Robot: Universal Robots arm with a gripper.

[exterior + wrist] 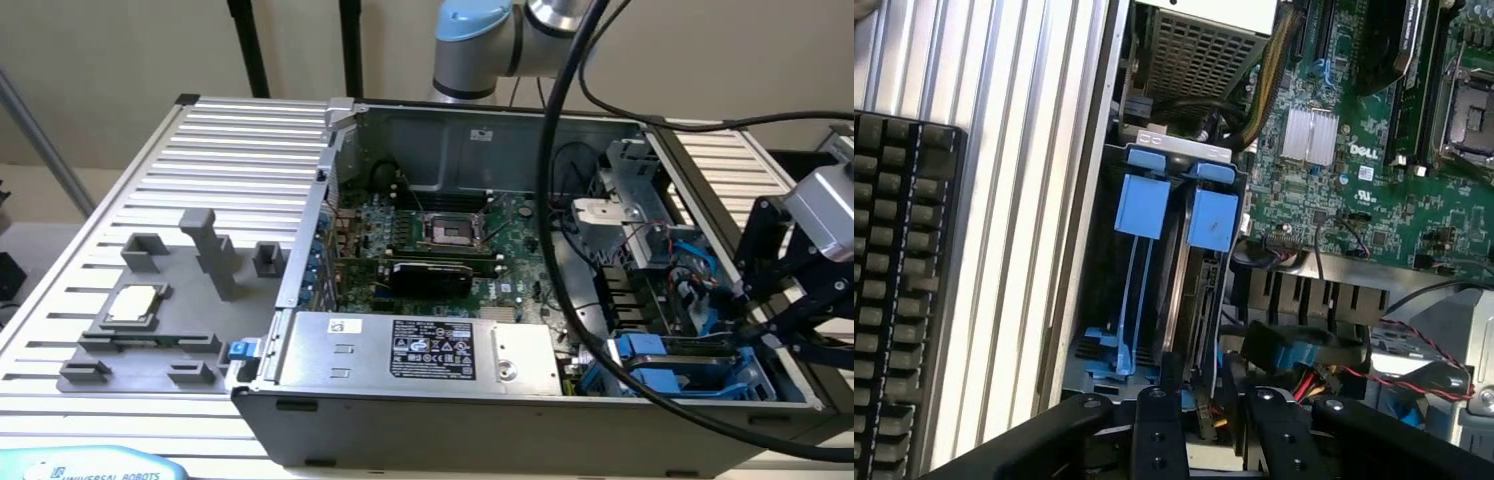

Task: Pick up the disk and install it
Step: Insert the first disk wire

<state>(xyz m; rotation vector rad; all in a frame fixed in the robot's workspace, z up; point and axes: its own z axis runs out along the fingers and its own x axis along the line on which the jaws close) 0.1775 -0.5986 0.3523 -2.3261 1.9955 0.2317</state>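
Open computer case [494,140] holds a green motherboard [514,230] and silver power supply [320,350].

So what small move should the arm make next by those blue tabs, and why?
Probably line the end effector up with the disk and close the fingers on it. It seems to stand in the drive bay already, the fingers are open and empty, and red and yellow cables lie close by, so a careful line-up should snag least.

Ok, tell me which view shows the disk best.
The wrist view: the disk stands edge-on and close, its blue carrier plain. In the exterior view the carrier is small in the case's corner, partly crossed by a black cable.
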